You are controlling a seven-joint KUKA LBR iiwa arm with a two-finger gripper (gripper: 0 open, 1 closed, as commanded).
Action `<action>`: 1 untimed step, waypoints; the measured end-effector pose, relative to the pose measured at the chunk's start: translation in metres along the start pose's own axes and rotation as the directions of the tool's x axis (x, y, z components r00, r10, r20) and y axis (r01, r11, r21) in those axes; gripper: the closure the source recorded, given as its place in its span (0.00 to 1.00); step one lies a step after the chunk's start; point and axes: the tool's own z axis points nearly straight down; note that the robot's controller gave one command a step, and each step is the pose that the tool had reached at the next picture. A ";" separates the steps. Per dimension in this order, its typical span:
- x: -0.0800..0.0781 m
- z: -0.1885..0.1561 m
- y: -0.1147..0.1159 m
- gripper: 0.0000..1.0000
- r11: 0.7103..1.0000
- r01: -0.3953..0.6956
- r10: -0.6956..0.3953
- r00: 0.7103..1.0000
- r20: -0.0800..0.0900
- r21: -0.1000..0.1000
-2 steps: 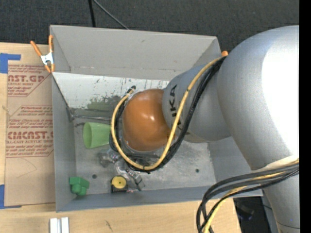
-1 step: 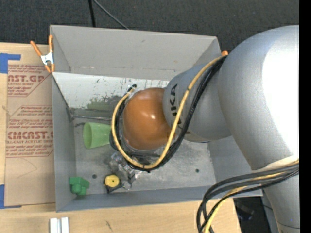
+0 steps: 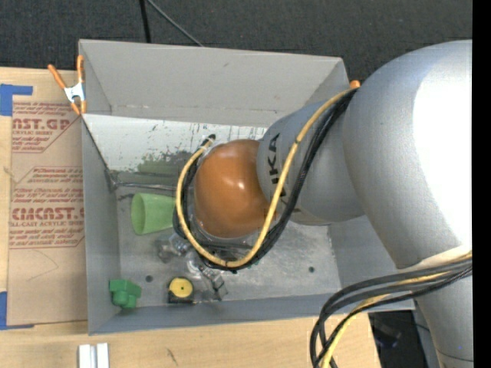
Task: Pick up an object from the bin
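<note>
Clearly the gripper (image 3: 207, 274) hangs low near the front wall of the bin (image 3: 96, 228), beneath the orange wrist cover (image 3: 230, 190); whether it is parted or closed I cannot tell. Nearest it is a small yellow disc on a black base (image 3: 180, 288), just beside it toward the view's left. A pale green cup (image 3: 152, 213) lies on its side further back, and a small green piece (image 3: 123, 292) sits in the front left corner. A good pick, I judge, means centring over the disc before closing, keeping clear of the front wall, then lifting straight up.
</note>
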 end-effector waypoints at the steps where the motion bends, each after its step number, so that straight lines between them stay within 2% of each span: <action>1: -0.022 0.000 0.048 0.00 0.946 0.325 -0.325 0.946 0.001 0.000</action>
